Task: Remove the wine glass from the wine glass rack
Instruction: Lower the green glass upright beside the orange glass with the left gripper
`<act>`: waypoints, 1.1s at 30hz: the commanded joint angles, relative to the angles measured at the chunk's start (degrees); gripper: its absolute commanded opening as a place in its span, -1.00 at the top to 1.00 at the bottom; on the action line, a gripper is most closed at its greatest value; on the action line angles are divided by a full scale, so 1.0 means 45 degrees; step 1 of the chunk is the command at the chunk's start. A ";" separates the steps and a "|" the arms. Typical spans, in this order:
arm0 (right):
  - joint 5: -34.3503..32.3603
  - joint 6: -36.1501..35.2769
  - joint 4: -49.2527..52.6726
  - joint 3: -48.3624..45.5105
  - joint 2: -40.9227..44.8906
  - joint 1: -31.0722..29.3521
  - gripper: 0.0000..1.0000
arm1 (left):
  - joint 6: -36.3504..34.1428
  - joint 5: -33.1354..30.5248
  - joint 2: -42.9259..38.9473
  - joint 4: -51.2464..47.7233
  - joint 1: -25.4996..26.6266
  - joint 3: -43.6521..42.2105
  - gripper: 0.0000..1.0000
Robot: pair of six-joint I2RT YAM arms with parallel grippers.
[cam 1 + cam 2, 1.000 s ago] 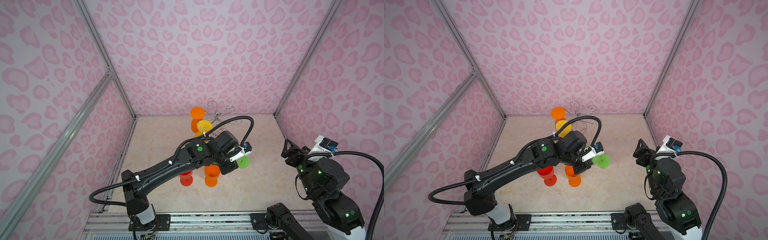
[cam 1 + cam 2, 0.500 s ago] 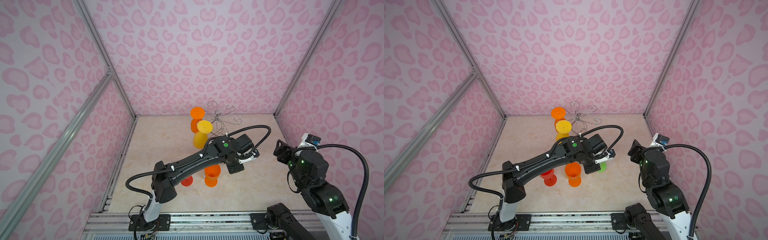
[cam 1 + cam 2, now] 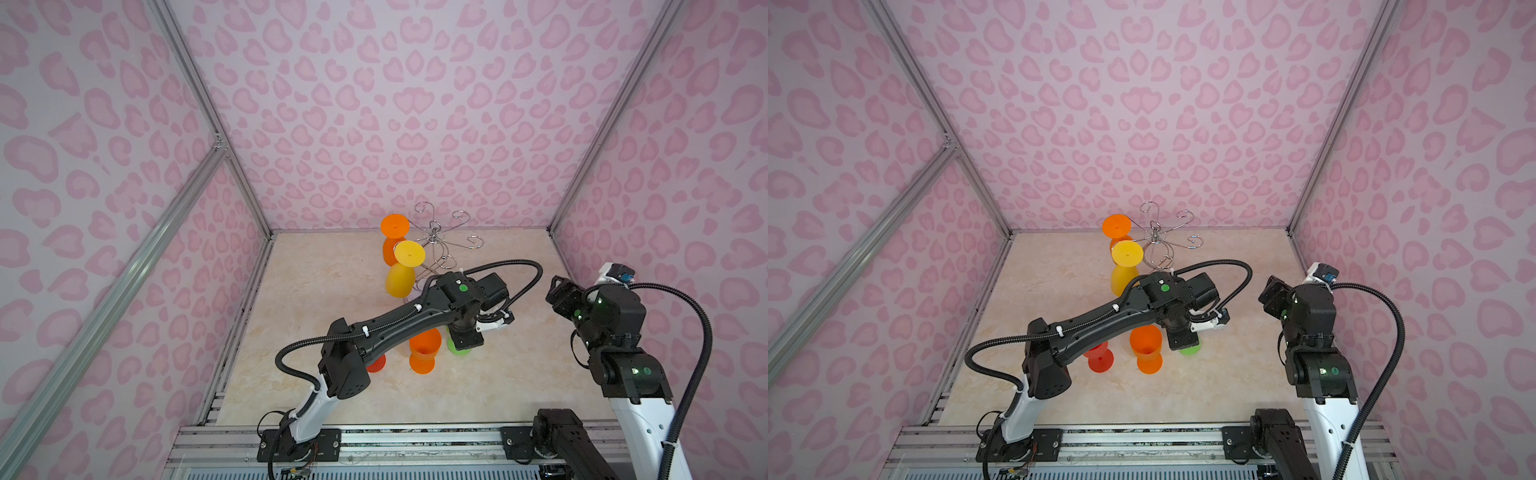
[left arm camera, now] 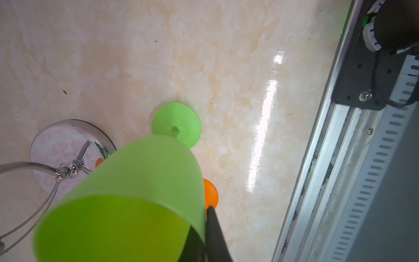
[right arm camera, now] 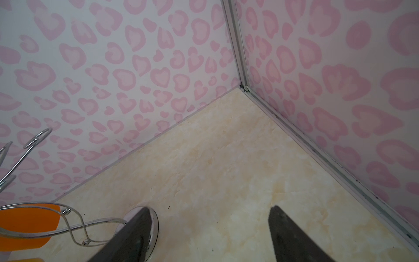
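Observation:
The chrome wine glass rack (image 3: 436, 239) (image 3: 1156, 239) stands at the back of the table. A yellow wine glass (image 3: 401, 270) and an orange one (image 3: 392, 237) hang upside down from its curled arms. My left gripper (image 4: 204, 217) is shut on the rim of a green wine glass (image 4: 136, 192), which is off the rack and upright, foot (image 4: 176, 124) down. I cannot tell whether the foot touches the table. In both top views only the green foot (image 3: 457, 348) (image 3: 1190, 348) peeks out below the left wrist. My right gripper (image 5: 209, 226) (image 3: 559, 291) stands open and empty, right of the rack.
An orange glass (image 3: 423, 351) and a red one (image 3: 376, 362) stand upright on the marble table, just left of the green glass. The rack's round base (image 4: 68, 145) sits close behind it. Pink patterned walls close in three sides. A metal rail (image 3: 415, 440) runs along the front.
My left arm has lowered the green glass toward the table beside the orange one. The right arm shifted slightly left and came down.

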State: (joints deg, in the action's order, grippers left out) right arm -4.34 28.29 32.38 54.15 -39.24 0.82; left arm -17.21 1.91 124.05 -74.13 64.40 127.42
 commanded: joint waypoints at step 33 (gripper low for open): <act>0.1526 0.0446 -0.1073 -0.0600 -0.0303 0.0291 -0.61 | -0.0166 0.0621 0.0090 -0.1022 0.0002 0.2190 0.22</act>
State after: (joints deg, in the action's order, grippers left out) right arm 1.78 30.02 28.75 51.90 -40.60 2.15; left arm -18.37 3.51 128.09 -79.50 64.25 136.22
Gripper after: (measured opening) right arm 0.807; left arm 0.358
